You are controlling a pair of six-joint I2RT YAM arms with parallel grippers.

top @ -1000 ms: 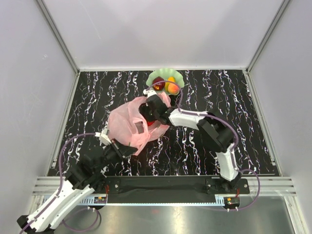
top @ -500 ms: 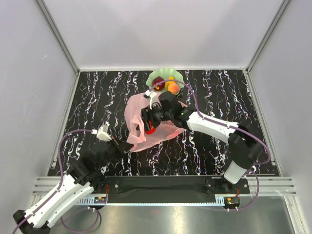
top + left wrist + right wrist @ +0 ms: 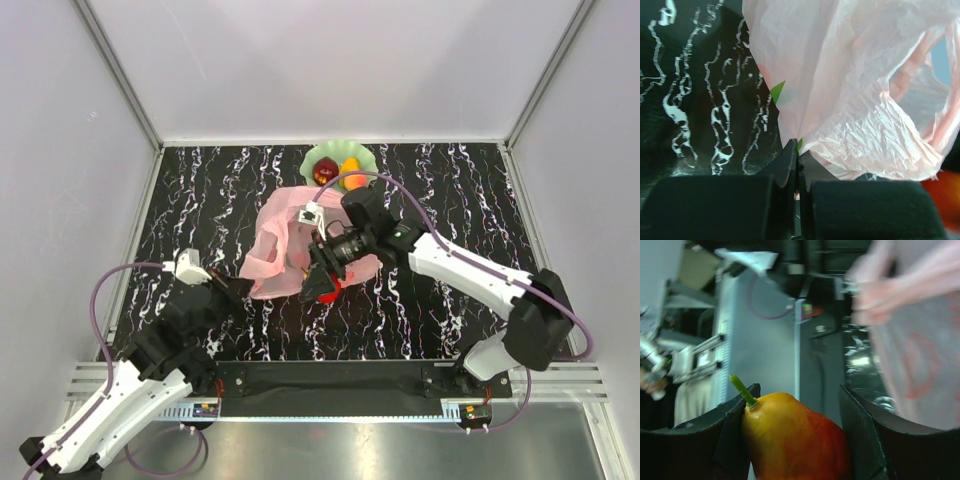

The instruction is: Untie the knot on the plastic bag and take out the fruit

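1. Presently, the plastic bag point(image 3: 290, 240) is seen lying crumpled on the black marbled table point(image 3: 440, 300), near its middle. It is just on the arms' side of the green dish point(image 3: 340, 156).
2. The left gripper point(image 3: 798, 156) is noted with its jaws pressed together on a fold at the bag's near-left edge. In the left wrist view, thin pink film is drawn up and away from that pinch.
3. A handle loop of the bag is seen hanging open at the right of the left wrist view.
4. The right gripper point(image 3: 800, 394) is clamped on a yellow-and-red fruit point(image 3: 795, 440) with a short green stem. A finger is seen against each side of the fruit.
5. From above, the held fruit is placed at the bag's near edge and is largely covered by the gripper. Whether it is touching the plastic cannot be told.
6. Three pieces are recorded in the dish: a dark red fruit point(image 3: 325, 176) on the left, and a yellow fruit and an orange-pink fruit point(image 3: 351, 180) on the right.
7. The two arms are seen reaching to the bag from opposite sides, the grippers near each other but apart.
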